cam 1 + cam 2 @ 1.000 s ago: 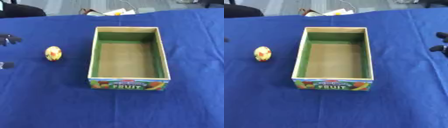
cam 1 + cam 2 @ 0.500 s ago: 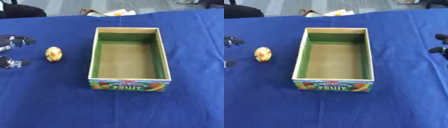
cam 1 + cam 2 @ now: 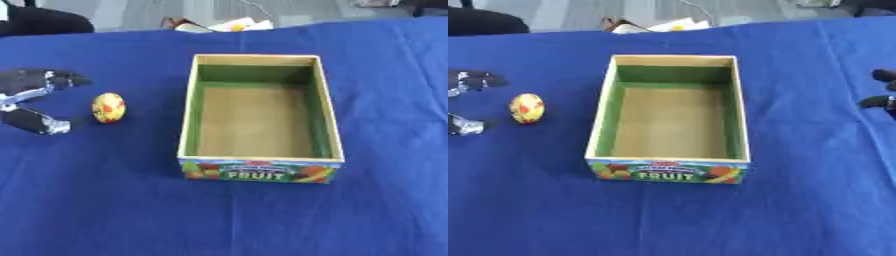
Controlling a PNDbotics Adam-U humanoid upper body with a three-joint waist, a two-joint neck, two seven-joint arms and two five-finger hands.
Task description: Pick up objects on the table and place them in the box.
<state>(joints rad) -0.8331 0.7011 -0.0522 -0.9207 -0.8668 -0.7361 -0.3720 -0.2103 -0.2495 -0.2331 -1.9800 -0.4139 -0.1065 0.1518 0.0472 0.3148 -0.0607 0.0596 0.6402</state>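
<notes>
Yellow egg (image 3: pixel 108 107) — left hand (image 3: pixel 33 100) beside.

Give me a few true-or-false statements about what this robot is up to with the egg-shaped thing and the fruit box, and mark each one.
1. The fruit box has nothing inside it. True.
2. The yellow and red egg-shaped object lies in the box. False: it lies on the blue tablecloth, to the left of the box.
3. The left hand is beside the object, with its fingers spread on either side of a gap and not touching it. True.
4. The right hand is holding the box. False: it sits at the right edge of the right eye view, apart from the box.
5. The box lies tipped on its side. False: it stands upright with its opening up.
</notes>
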